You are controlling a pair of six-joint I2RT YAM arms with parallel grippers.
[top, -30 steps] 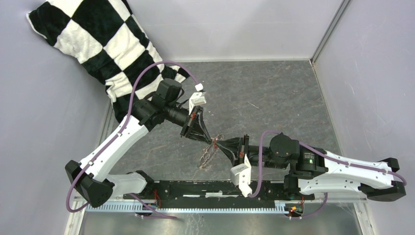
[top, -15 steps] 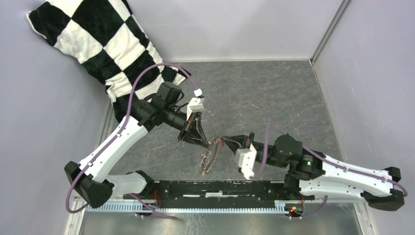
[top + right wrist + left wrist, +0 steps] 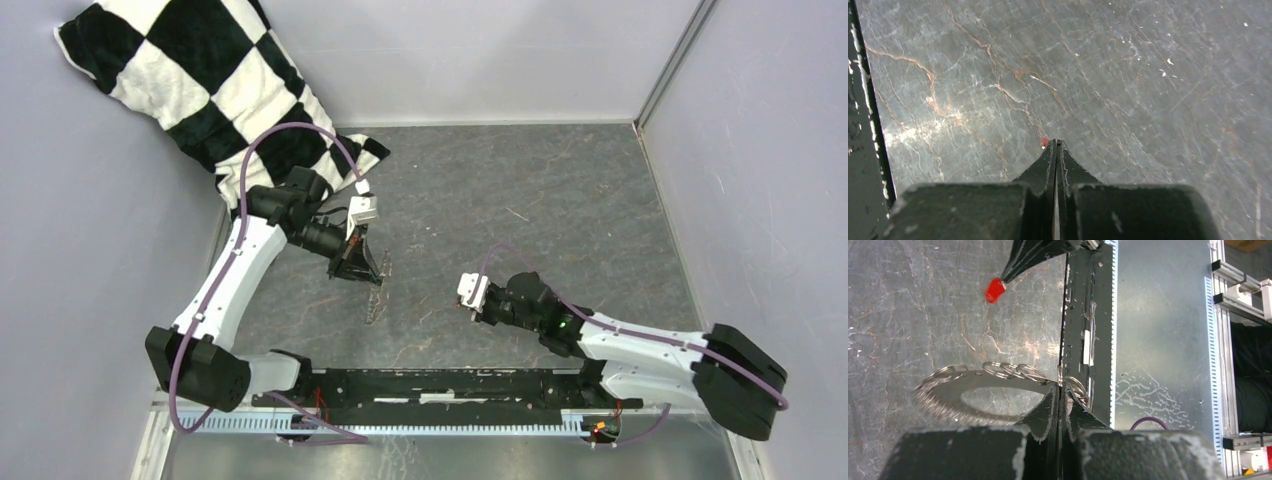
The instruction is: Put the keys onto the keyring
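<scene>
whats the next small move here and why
Probably open the right gripper to let the key down on the table for a fresh grip. It is shut on the red key, the left gripper is shut on the keyring's edge, and bare table shows between key and keyring, so nothing is threaded yet.

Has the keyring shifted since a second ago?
Yes. The keyring, clamped in the left gripper, has gone left, toward the checkered cloth and away from the right gripper.

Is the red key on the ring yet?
Off. The key is pinched in the right gripper, clear of the keyring that the left gripper holds.
</scene>
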